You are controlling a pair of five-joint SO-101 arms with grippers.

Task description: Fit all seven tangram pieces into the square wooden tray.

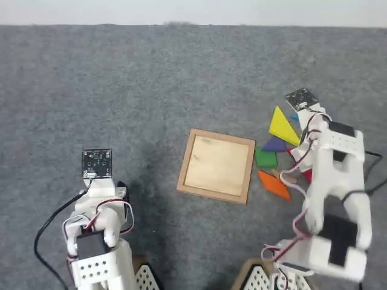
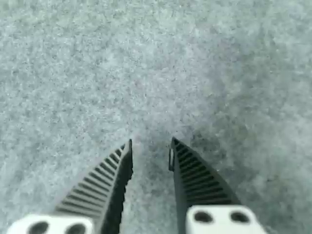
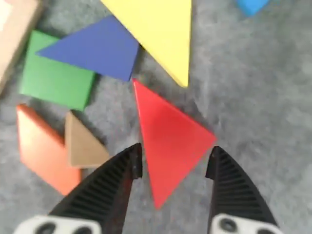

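The square wooden tray [image 1: 217, 166] lies empty at the table's middle. Right of it lie the tangram pieces: a yellow triangle [image 1: 282, 126], a dark blue triangle [image 1: 275, 144], a green square [image 1: 266, 158], an orange parallelogram [image 1: 273, 184] and a small tan triangle [image 1: 284, 176]. In the right wrist view the red triangle [image 3: 168, 139] lies between the open fingers of my right gripper [image 3: 174, 161], beside the yellow triangle [image 3: 158, 29], blue triangle [image 3: 100, 48], green square [image 3: 56, 78], orange piece [image 3: 41, 148] and tan triangle [image 3: 83, 144]. A light blue piece [image 3: 251, 6] peeks at the edge. My left gripper [image 2: 151, 146] hangs open over bare carpet.
Grey carpet [image 1: 121, 90] covers the table. The left arm [image 1: 97, 199] stands at the front left, far from the tray. The right arm [image 1: 329, 181] leans over the pieces and hides part of the red triangle in the high view.
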